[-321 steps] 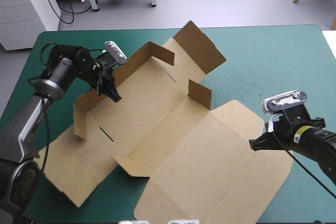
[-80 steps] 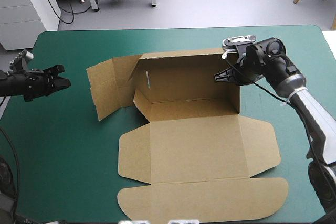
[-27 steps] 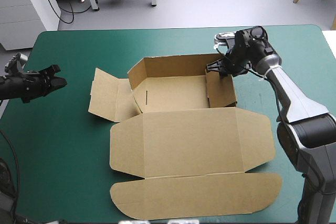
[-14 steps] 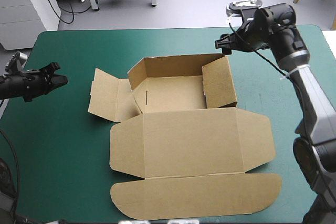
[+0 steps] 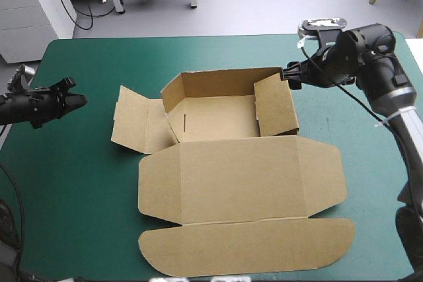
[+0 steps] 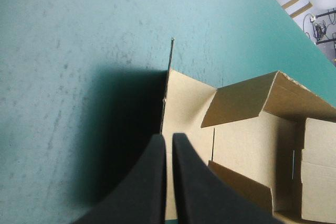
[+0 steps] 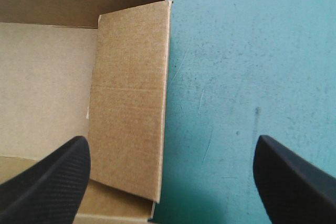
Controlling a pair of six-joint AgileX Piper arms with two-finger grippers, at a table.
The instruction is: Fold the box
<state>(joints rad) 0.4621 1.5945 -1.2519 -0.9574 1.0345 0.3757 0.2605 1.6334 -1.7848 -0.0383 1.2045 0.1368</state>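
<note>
**Right end wall folded over; right gripper moves back in**

The box (image 5: pixel 238 176) lies about the middle of the teal-green worktop (image 5: pixel 79 183), a brown board half formed. Toward the far edge it is an open tray (image 5: pixel 215 113). Its lid panel (image 5: pixel 241 163) and rounded tuck flap (image 5: pixel 244 246) lie flat toward the near edge. The tray's long axis runs left to right, parallel to the far edge, with its mouth upward. The sheet as a whole stretches from far to near.

Just before, the right gripper was down inside the tray's right end, pressing board inward. Now the right end wall (image 5: pixel 276 104) stands folded over and holds by itself. The right gripper (image 5: pixel 291 76) drew back outside and now moves in again, just beyond the tray's far right corner and apart from the board. Its jaws are released, spread wide, grasping nothing. That end does not look finished yet.

The left end flap (image 5: pixel 135 123) is not yet raised; it splays out tilted toward the left edge of the worktop. The right end wall probably comes first. The left gripper (image 5: pixel 78 101) has moved away from the box. It hangs near the left edge, well apart from the box and pointing toward that flap, its jaws clenched together on nothing.
</note>
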